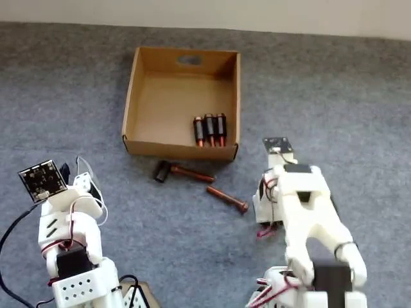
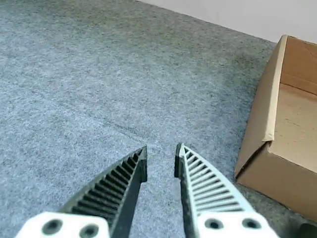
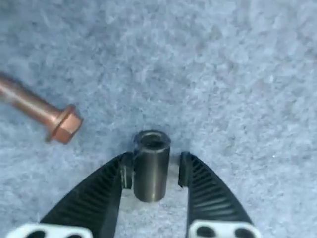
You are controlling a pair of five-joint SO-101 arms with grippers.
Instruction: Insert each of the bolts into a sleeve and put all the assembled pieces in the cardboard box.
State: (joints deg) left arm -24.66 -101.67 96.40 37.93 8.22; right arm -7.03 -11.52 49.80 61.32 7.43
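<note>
My right gripper [image 3: 150, 166] is low over the carpet, open, with a black sleeve [image 3: 151, 173] between its fingers. The sleeve's open end faces away from the wrist. A loose copper bolt [image 3: 47, 115] lies close beside it, also seen as the bolt [image 1: 228, 199] left of the right arm. A second bolt [image 1: 192, 174], pushed into a black sleeve [image 1: 161, 171], lies in front of the cardboard box [image 1: 133, 96]. Three assembled pieces [image 1: 210, 130] lie in the box's near right corner. My left gripper [image 2: 161, 154] hovers open over bare carpet, left of the box [image 2: 267, 124].
Grey carpet covers the table. The left arm [image 1: 64, 224] stands at the near left and the right arm [image 1: 308, 218] at the near right. Most of the box floor [image 1: 164, 102] is bare cardboard.
</note>
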